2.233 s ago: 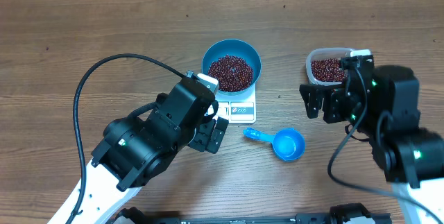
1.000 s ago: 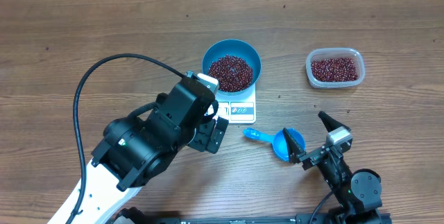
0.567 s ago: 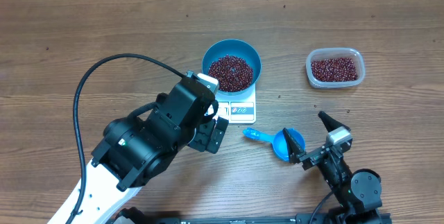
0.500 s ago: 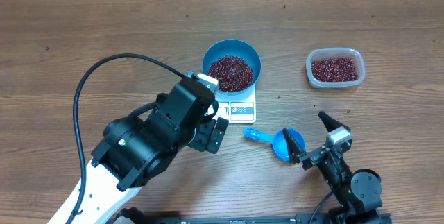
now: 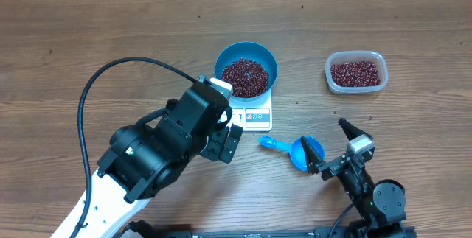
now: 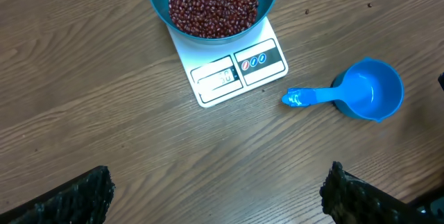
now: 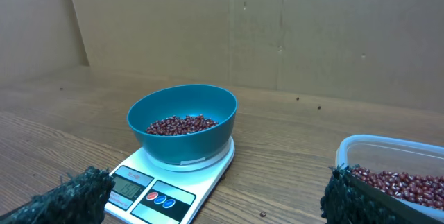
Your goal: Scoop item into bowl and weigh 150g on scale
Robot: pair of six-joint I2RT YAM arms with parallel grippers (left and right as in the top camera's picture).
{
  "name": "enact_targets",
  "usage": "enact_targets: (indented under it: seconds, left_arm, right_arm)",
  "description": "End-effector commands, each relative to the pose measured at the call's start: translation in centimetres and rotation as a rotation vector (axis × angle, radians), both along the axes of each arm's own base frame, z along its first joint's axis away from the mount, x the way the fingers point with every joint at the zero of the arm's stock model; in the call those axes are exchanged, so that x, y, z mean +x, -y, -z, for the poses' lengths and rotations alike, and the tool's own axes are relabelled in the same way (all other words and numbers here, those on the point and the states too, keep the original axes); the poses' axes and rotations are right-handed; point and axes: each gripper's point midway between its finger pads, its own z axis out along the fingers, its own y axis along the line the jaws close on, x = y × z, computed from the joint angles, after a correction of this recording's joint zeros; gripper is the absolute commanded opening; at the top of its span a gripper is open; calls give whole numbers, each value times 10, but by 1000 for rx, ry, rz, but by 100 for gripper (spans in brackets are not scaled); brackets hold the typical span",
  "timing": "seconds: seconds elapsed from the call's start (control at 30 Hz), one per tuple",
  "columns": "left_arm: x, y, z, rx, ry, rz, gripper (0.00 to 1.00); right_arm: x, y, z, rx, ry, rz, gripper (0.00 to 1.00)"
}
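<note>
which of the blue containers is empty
The small handled scoop, lying on the table near the scale: its cup is bare, while the deep blue bowl on the scale holds red-brown beans.

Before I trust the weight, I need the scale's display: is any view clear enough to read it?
Left wrist: sharp, no glare, yet on the scale the display digits are faint, not fully legible. Overhead: evenly lit, display too small to read. Right wrist: shallow angle, digits unreadable; its fingertips in the bottom corners are dark and blurred.
</note>
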Motion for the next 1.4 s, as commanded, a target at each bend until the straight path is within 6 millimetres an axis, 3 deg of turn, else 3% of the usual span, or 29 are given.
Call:
enact_targets:
  seconds: [0.0, 0.27, 0.5, 0.67, 0.83, 1.1, 1.37]
  left_arm:
    - [2, -2, -10, -3, 36, 5, 99]
    - [-12, -15, 3, 11, 9, 2, 99]
    - [-16, -40, 7, -264, 75, -105, 100]
    - [-41, -70, 52, -383, 108, -187, 100]
    - [-57, -81, 83, -449, 224, -200, 99]
    - [-41, -79, 99, -540, 458, -162, 100]
    - [-29, -66, 125, -635, 439, -154, 100]
  right_arm:
    - [0, 0, 1, -3, 8, 4, 100]
    - [0, 0, 1, -2, 8, 4, 100]
    - [0, 0, 1, -3, 8, 4, 100]
    - [0, 0, 1, -2, 8, 4, 100]
    - [0, 0, 1, -3, 8, 4, 100]
    - [0, 0, 1, -2, 8, 4, 100]
    - [0, 0, 1, -3, 8, 4, 100]
